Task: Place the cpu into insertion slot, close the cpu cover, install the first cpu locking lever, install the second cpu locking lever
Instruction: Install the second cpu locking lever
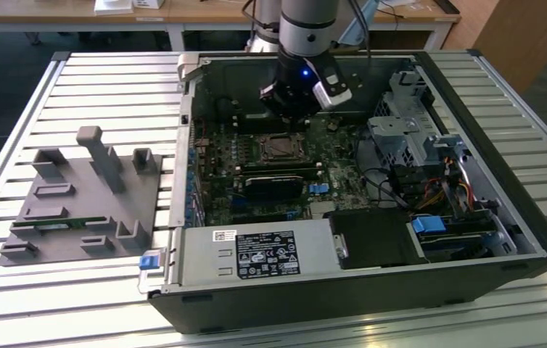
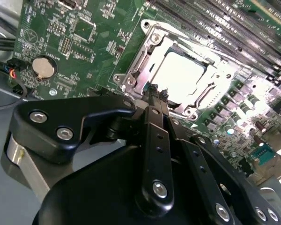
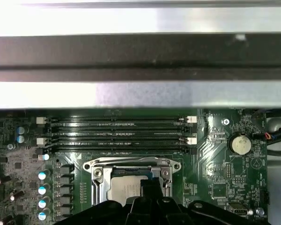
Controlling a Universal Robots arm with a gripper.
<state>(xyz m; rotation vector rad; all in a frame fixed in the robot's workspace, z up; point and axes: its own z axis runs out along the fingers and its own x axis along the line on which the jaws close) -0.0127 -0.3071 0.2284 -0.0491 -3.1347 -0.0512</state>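
The cpu [image 2: 180, 75] sits in the insertion slot [image 1: 279, 148], silver top framed by the cpu cover [image 2: 145, 51], which appears lowered. The tool [image 2: 158, 93], fingers pressed together and holding nothing, hangs just beside the socket's edge. Risk: a slightly off descent could jab the board or miss a locking lever. Memory slots [image 3: 117, 133] border the socket; in the exterior view the drive cage [image 1: 404, 138] lies to the right.

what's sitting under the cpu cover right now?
The cpu shows through the window of the cpu cover, which lies closed over it, with its silver top plain in both wrist views. The insertion slot beneath is covered. The gripper hangs at the cover's edge.
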